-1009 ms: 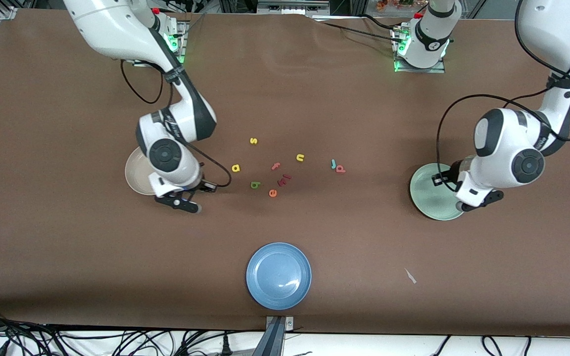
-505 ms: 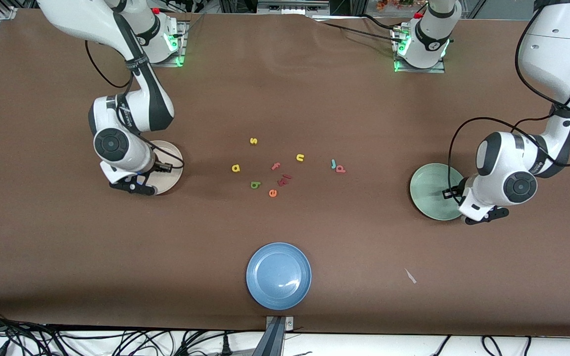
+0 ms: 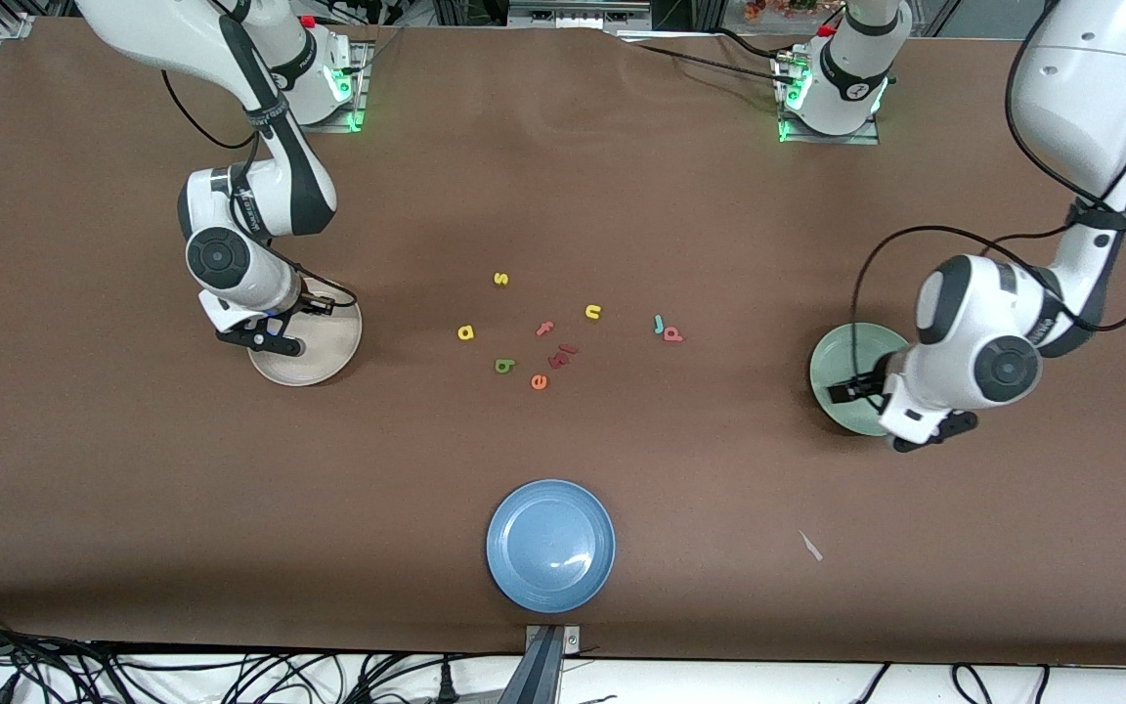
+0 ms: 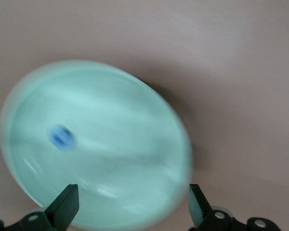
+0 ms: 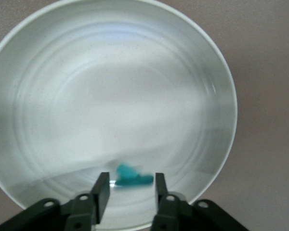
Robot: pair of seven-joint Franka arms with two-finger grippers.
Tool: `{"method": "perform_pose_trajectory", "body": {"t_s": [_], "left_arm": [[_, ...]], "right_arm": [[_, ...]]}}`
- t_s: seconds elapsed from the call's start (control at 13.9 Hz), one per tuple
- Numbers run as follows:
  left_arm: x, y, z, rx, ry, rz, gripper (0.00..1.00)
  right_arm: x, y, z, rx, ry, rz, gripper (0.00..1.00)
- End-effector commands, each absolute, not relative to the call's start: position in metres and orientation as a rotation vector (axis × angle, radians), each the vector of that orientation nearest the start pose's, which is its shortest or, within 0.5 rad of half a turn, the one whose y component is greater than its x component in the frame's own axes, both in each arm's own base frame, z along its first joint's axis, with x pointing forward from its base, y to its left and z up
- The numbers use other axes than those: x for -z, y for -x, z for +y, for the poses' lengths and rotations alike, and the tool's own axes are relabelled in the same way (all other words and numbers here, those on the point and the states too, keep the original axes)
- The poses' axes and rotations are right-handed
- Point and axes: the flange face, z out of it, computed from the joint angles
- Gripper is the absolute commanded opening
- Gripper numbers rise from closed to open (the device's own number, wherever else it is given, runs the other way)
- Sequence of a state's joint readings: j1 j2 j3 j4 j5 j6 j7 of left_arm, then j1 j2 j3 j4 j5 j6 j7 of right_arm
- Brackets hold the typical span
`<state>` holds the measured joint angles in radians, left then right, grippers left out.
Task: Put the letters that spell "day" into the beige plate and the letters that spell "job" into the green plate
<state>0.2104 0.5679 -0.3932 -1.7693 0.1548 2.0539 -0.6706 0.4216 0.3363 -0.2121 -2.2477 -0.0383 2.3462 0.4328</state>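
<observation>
A blue o (image 4: pixel 62 136) lies in the green plate (image 3: pixel 842 364); a teal y (image 5: pixel 132 175) lies in the beige plate (image 3: pixel 326 344).

The left gripper (image 4: pixel 130 207) hovers over the green plate, jaws spread wide and empty. The right gripper (image 5: pixel 129 190), over the beige plate, stands partly open around the y. Mid-table lie a (image 3: pixel 466 332), d (image 3: pixel 504 366), j (image 3: pixel 658 324) and b (image 3: pixel 672 334), among s (image 3: pixel 500 279), n (image 3: pixel 592 312), f (image 3: pixel 544 329) and e (image 3: pixel 539 382); the blue plate (image 3: pixel 550 545) sits nearest the front camera.

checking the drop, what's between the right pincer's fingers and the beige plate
In the right wrist view a small teal letter lies between the open right pincer fingers, on or just above the beige plate.
</observation>
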Motion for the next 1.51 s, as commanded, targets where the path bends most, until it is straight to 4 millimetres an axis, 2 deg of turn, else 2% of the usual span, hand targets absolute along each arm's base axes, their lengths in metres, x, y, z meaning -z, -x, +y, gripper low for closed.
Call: {"method": "perform_pose_trajectory", "body": {"t_s": [0.0, 0.14, 0.22, 0.29, 0.43, 0.58, 0.79, 0.94, 1.08, 1.23, 1.44], "left_arm": [[-0.255, -0.601, -0.177, -0.44, 2.948, -0.936, 1.0], [-0.248, -0.583, -0.239, -0.434, 2.877, -1.103, 1.0], [-0.241, -0.578, -0.261, -0.415, 2.856, -1.202, 1.0], [-0.234, -0.57, -0.276, -0.4, 2.82, -1.291, 1.0], [-0.219, -0.544, -0.306, -0.384, 2.783, -1.378, 0.99], [-0.212, -0.534, -0.316, -0.363, 2.731, -1.479, 0.97], [-0.204, -0.529, -0.32, -0.333, 2.684, -1.645, 0.9], [-0.197, -0.524, -0.318, -0.323, 2.671, -1.696, 0.89], [-0.189, -0.516, -0.32, -0.318, 2.678, -1.721, 0.86], [-0.184, -0.51, -0.321, -0.278, 2.698, -1.704, 0.85], [-0.175, -0.508, -0.321, -0.226, 2.685, -1.706, 0.8]], "right_arm": [[-0.204, -0.503, 0.103, -0.309, 3.271, 0.287, 1.0], [-0.218, -0.51, 0.109, -0.263, 3.262, 0.276, 1.0], [-0.226, -0.514, 0.116, -0.248, 3.257, 0.266, 1.0], [-0.237, -0.521, 0.128, -0.232, 3.249, 0.254, 1.0], [-0.256, -0.536, 0.162, -0.207, 3.18, 0.34, 1.0], [-0.261, -0.548, 0.198, -0.162, 3.155, 0.38, 1.0], [-0.237, -0.556, 0.251, -0.149, 3.125, 0.555, 0.99], [-0.222, -0.554, 0.29, -0.128, 3.025, 0.852, 0.99], [-0.204, -0.542, 0.321, -0.081, 2.949, 1.03, 0.95], [-0.196, -0.539, 0.33, -0.055, 2.851, 1.245, 0.94], [-0.189, -0.533, 0.34, -0.044, 2.74, 1.456, 0.83]]}}
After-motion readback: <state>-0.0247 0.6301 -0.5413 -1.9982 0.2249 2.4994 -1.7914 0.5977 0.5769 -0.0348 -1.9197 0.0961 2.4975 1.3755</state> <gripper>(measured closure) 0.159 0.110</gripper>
